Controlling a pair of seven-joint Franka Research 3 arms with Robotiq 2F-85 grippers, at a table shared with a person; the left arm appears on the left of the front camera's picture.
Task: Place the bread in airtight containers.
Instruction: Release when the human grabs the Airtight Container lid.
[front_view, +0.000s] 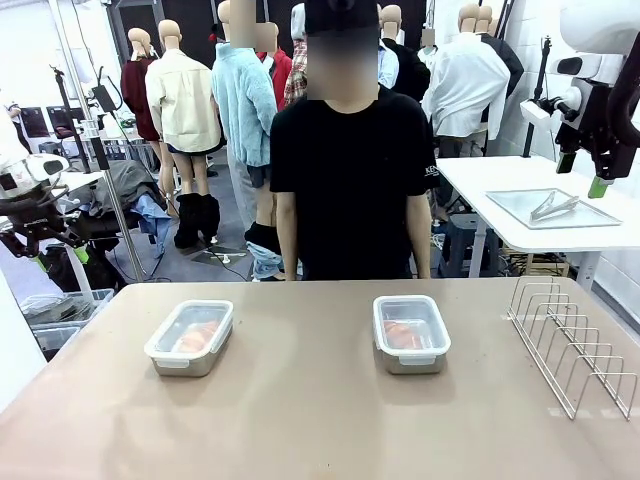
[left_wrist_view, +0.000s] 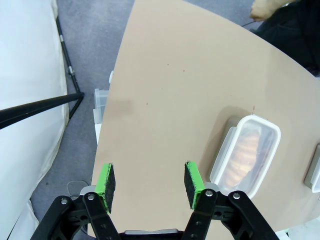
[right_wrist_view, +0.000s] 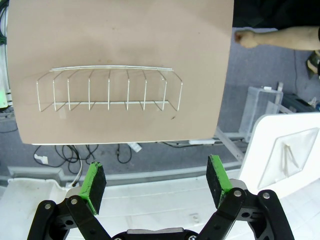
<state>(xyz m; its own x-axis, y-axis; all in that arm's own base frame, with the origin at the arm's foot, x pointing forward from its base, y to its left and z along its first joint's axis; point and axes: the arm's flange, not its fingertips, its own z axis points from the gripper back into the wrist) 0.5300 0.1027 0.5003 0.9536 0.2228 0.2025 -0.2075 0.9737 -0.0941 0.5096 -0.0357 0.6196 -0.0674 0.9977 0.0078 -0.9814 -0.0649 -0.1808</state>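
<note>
On the tan surface (front_view: 320, 400) sit two small rectangular stainless-steel tubs with clear white-rimmed lids — one at left (front_view: 190, 337), one at centre (front_view: 411, 332) — each lidded over a golden-brown ridged roll (front_view: 403, 335). The left wrist view shows the left end effector (left_wrist_view: 150, 186) with pads apart, empty, above the surface edge beside the left tub, whose roll's (left_wrist_view: 241, 155) ridges show. The right wrist view looks down past the wide-apart right end effector (right_wrist_view: 156, 185) on a silver wire rack (right_wrist_view: 109, 89) — and a person's fist (right_wrist_view: 245, 37).

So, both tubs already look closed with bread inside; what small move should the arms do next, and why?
Probably none beyond staying parked. Each container, left and right, has its lid on with a roll showing through. Both the left gripper and the right gripper are open, holding nothing, back from the table.
</note>
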